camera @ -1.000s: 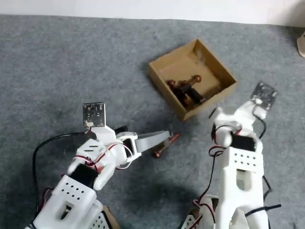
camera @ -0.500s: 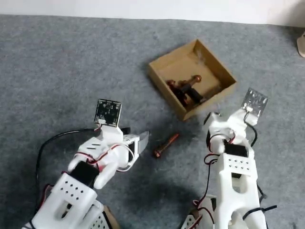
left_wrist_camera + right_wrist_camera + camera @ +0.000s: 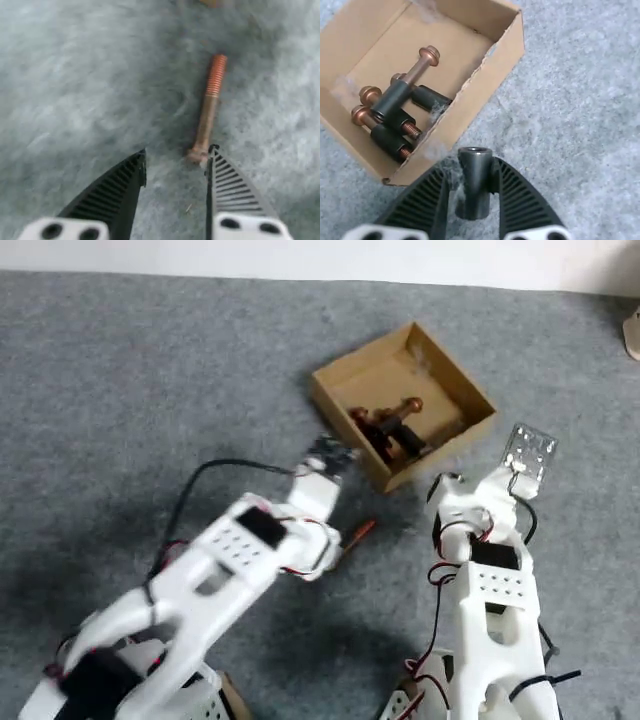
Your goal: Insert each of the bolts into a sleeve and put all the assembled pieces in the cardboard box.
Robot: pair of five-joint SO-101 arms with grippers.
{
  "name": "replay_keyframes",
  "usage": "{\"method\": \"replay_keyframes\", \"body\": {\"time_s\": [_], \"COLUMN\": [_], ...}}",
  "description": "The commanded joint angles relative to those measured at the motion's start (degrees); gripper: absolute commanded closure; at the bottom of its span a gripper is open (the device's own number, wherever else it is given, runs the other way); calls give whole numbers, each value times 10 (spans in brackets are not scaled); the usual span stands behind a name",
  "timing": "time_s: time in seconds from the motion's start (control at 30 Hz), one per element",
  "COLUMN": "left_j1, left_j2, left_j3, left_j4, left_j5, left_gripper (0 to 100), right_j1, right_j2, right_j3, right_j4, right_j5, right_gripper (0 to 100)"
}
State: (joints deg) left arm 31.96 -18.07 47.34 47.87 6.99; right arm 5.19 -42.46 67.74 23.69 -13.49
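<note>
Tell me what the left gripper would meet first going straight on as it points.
Probably the bolt: its head lies just ahead of the open left gripper, close to one fingertip. Depth is unclear, so it may touch the carpet first.

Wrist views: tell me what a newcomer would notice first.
A lone copper bolt lies on the grey carpet, its head just ahead of the open left gripper. The right gripper clamps a dark sleeve close to the cardboard box, where several assembled pieces lie.
</note>
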Motion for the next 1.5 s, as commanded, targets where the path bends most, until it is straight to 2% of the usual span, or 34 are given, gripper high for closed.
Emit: {"method": "replay_keyframes", "body": {"time_s": [0.0, 0.23, 0.4, 0.53, 0.6, 0.67, 0.73, 0.93, 1.13, 1.2, 1.37, 1.4, 1.47], "left_j1": [16, 15, 17, 12, 11, 6, -9, -93, -154, -179, -265, -280, -302], "left_j2": [73, 205, 270, 289, 288, 285, 275, 176, 72, 47, 4, -1, -7], "left_j3": [-66, -147, -174, -180, -182, -200, -219, -249, -209, -187, -138, -136, -135], "left_j4": [4, 6, 4, 4, 4, 0, 6, 67, 105, 105, 102, 102, 105], "left_j5": [-38, -97, -96, -69, -12, 38, 96, 336, 505, 610, 969, 1006, 1028], "left_gripper": [807, 807, 811, 822, 886, 995, 973, 994, 994, 994, 993, 993, 992], "right_j1": [7, 6, 5, 3, 3, 3, 3, 3, 3, 2, 2, 2, 2], "right_j2": [-5, -4, -5, -7, -6, -5, -5, -5, -5, -5, -5, -5, -5], "right_j3": [-5, 0, 36, 37, 37, 37, 38, 38, 38, 38, 38, 38, 38], "right_j4": [-14, -29, -94, -95, -95, -95, -95, -95, -95, -95, -95, -95, -95], "right_j5": [10, 11, 11, 11, 11, 11, 11, 11, 11, 11, 11, 11, 11], "right_gripper": [995, 994, 994, 994, 994, 994, 994, 994, 994, 994, 994, 994, 994]}}
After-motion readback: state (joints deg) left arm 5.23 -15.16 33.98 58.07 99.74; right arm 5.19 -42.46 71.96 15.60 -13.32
